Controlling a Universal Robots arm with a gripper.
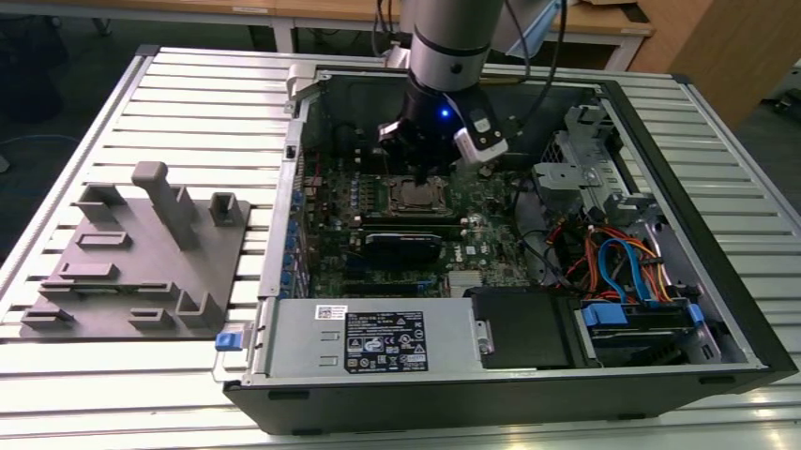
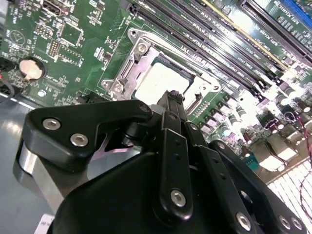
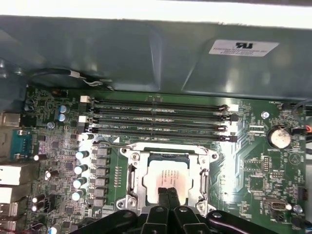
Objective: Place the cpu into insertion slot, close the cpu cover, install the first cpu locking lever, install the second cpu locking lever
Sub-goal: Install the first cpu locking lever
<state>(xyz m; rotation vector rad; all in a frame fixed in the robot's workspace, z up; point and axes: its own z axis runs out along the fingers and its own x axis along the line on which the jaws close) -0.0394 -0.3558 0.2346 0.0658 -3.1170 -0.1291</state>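
Observation:
The cpu (image 3: 165,176) lies flat in the insertion slot (image 3: 127,202), its pale silvery face up. It also shows in the second wrist view as the cpu (image 2: 155,82). The cpu cover (image 3: 165,153) is a silvery frame lying flat around the chip, with the chip's face in its window. My gripper (image 3: 168,191) hangs just above the near edge of the chip, its two black fingers pressed together with nothing between them. In the exterior view the gripper (image 1: 419,169) is inside the open computer case, right over the socket (image 1: 414,195).
Long black memory slots (image 3: 161,122) run beside the socket, and a coin battery (image 3: 279,137) sits on the green board. The case wall (image 1: 701,187), a drive cage and loose cables (image 1: 620,262) lie at the exterior view's right. A grey fixture plate (image 1: 138,262) lies at its left.

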